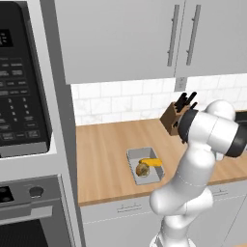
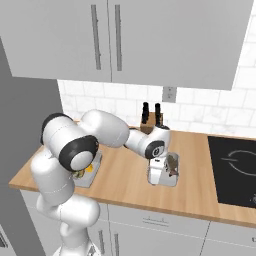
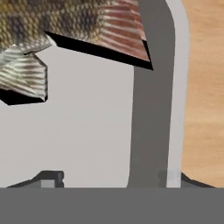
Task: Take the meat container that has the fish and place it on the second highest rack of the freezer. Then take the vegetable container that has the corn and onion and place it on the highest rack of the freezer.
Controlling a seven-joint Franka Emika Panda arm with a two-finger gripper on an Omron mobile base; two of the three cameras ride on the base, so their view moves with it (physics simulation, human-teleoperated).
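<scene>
The gripper point(image 2: 161, 181) is lowered over the meat container point(image 2: 172, 179), its jaws set apart astride the container's wall point(image 3: 151, 131), one tip inside and one outside. The fish point(image 3: 65, 26) is seen at 11 o'clock in the hand view. The vegetable container point(image 1: 132, 157) holding the corn and onion point(image 1: 147, 165) is seen at 5 o'clock from center in the left base view.

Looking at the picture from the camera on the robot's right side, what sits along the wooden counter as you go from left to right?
Tray with corn and onion → knife block → tray with the fish → black cooktop.
</scene>
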